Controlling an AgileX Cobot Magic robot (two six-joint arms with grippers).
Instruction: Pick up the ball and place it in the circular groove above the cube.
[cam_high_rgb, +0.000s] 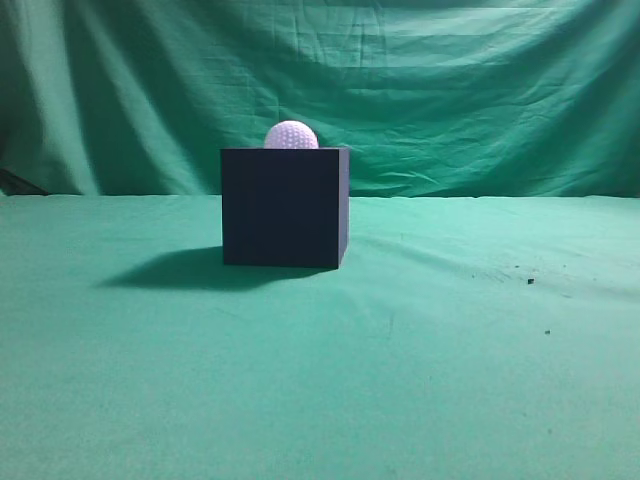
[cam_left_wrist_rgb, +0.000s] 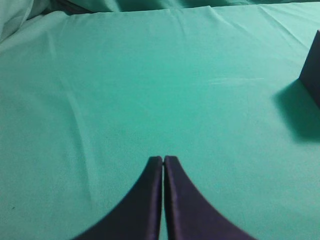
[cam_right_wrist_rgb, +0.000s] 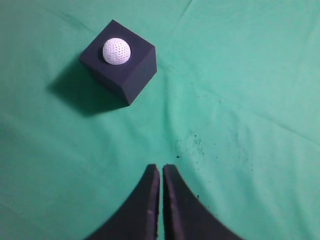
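Observation:
A white dimpled ball (cam_high_rgb: 291, 135) rests on top of a dark cube (cam_high_rgb: 285, 206) on the green cloth. In the right wrist view the ball (cam_right_wrist_rgb: 116, 51) sits in the top face of the cube (cam_right_wrist_rgb: 129, 70), far ahead and to the left of my right gripper (cam_right_wrist_rgb: 161, 167), which is shut and empty. My left gripper (cam_left_wrist_rgb: 163, 158) is shut and empty over bare cloth; only a corner of the cube (cam_left_wrist_rgb: 312, 65) shows at the right edge of its view. Neither gripper shows in the exterior view.
Green cloth covers the table (cam_high_rgb: 400, 380) and hangs as a backdrop (cam_high_rgb: 450, 90) behind it. Small dark specks (cam_right_wrist_rgb: 192, 142) lie on the cloth ahead of my right gripper. The cube casts a shadow (cam_high_rgb: 170, 270) to its left.

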